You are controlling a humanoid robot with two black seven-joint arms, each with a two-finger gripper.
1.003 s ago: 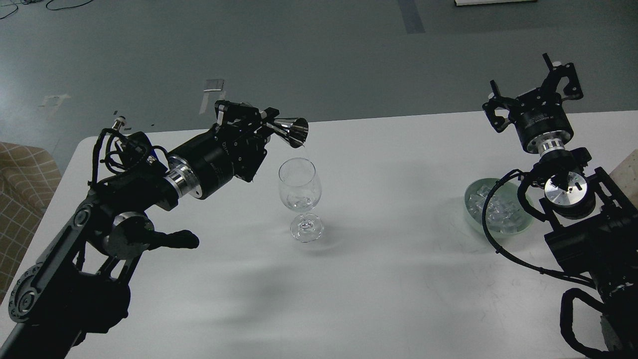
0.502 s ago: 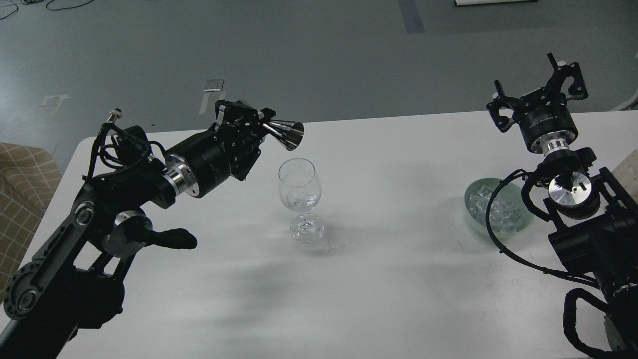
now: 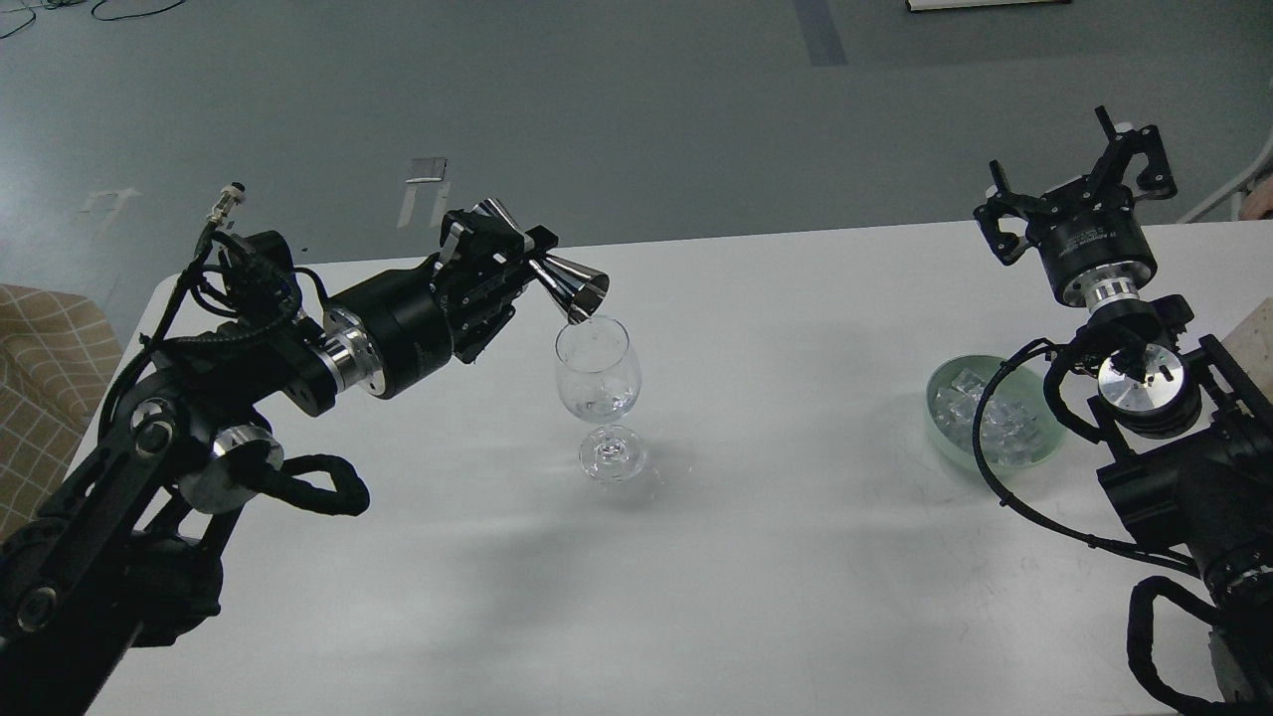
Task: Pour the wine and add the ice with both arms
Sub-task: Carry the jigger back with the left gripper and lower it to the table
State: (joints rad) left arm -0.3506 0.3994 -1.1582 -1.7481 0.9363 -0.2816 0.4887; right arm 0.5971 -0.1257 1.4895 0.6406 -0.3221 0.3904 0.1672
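A clear wine glass [image 3: 599, 396] stands upright near the middle of the white table [image 3: 776, 557]. My left gripper [image 3: 517, 261] is shut on a shiny steel double-cone jigger [image 3: 557, 273], tilted mouth-down with its rim just above the glass's rim. A pale green bowl [image 3: 945, 430] at the right holds several clear ice cubes [image 3: 1000, 420]. My right gripper [image 3: 1079, 177] is open and empty, raised beyond the bowl at the far right.
My right arm's cable [image 3: 995, 447] loops over the bowl's near side. A checked fabric seat [image 3: 40, 368] sits off the table's left edge. A beige block [image 3: 1255, 343] is at the right edge. The floor lies beyond the far table edge.
My left gripper tipped the jigger mouth-down, lower and closer to the glass rim. My right gripper shifted slightly right.
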